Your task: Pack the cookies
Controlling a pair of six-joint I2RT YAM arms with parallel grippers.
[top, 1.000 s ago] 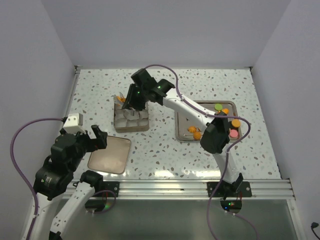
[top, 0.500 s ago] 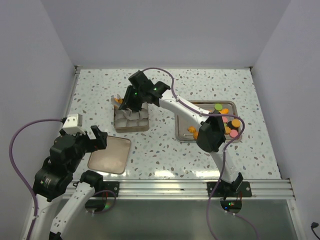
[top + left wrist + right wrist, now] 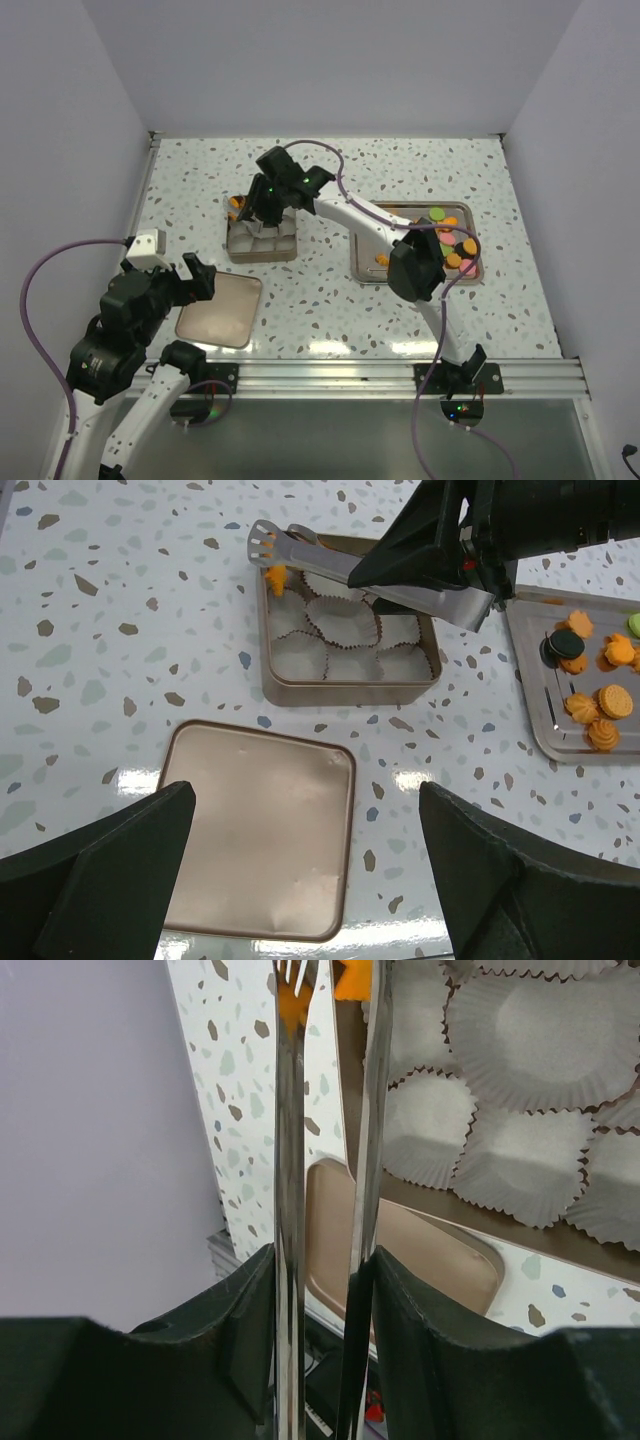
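The right tool (image 3: 325,1300) is clamped on a pair of metal tongs (image 3: 370,575), whose tips are open around 1 orange cookie (image 3: 275,577) at the far left corner of the tin (image 3: 345,692), which is lined with white paper cups (image 3: 340,620). More cookies (image 3: 600,702) (mostly orange, 1 dark) lie on the tray (image 3: 540,695) to the right. The left tool (image 3: 310,870) hangs with its fingers wide apart above the lid (image 3: 260,820) lying on the counter (image 3: 120,660).

The right hand (image 3: 268,198) has been lowered over the tin (image 3: 262,258). The tongs have been opened around the orange cookie (image 3: 235,203) at its far-left corner. More cookies (image 3: 455,250) on the tray (image 3: 356,255) have been uncovered.
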